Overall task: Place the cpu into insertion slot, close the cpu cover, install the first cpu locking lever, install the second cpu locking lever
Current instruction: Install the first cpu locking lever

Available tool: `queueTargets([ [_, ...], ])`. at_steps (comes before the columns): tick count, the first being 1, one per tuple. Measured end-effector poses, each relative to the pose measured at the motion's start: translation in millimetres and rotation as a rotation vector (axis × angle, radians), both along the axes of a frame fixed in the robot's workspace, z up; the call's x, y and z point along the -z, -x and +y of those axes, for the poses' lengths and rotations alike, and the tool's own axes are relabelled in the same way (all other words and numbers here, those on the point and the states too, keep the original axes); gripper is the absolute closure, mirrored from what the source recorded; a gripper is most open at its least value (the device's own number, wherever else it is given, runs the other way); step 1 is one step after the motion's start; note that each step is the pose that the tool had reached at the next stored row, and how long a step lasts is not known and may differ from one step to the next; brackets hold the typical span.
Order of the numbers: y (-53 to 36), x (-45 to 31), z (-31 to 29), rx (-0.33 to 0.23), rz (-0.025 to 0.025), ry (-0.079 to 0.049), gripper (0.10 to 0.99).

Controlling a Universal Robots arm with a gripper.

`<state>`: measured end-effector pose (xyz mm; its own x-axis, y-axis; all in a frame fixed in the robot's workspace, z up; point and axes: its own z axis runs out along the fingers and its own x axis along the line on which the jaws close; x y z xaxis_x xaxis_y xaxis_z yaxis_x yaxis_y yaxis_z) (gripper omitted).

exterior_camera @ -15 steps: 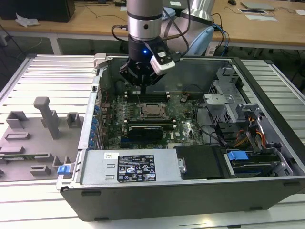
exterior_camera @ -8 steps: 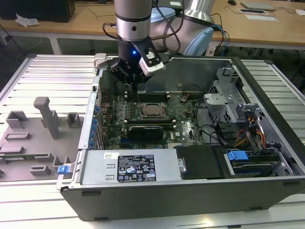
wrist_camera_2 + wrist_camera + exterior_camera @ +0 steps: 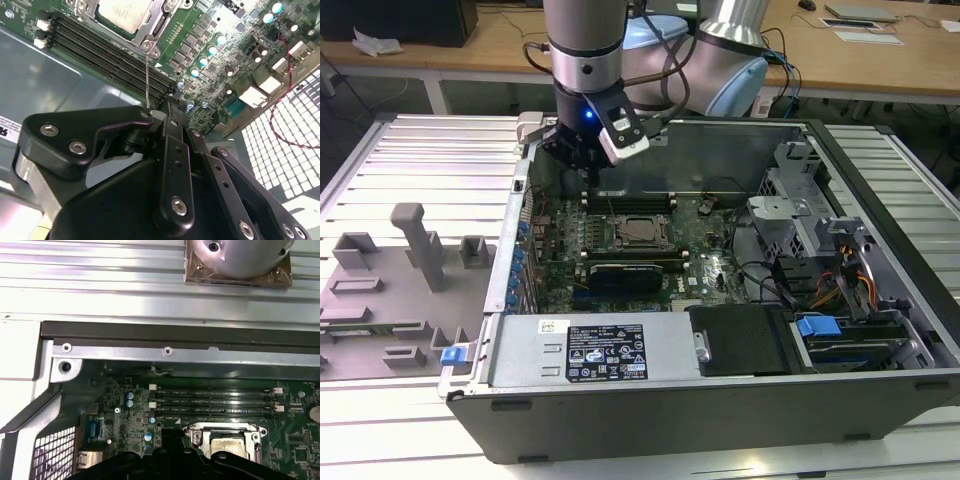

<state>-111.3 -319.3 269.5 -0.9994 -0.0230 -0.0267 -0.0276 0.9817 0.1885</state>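
The fingers (image 3: 172, 127) are pressed together, hanging low inside the open computer case (image 3: 720, 400) over the green board just beyond the black memory slots (image 3: 100, 55); in the exterior view they stand toward that view's left of the insertion slot (image 3: 624, 232), near it but apart. The cpu (image 3: 122, 11) sits flat in that slot with the cpu cover (image 3: 152, 22) closed around it; a thin wire locking lever (image 3: 147, 75) rises from the cover's corner and ends right at the fingertips, though I cannot tell whether they touch it.
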Motion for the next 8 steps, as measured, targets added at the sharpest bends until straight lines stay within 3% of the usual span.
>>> queueTargets([
  [8,-2.4,8.7,1.2,0.000,0.0001,-0.012,0.980],
])
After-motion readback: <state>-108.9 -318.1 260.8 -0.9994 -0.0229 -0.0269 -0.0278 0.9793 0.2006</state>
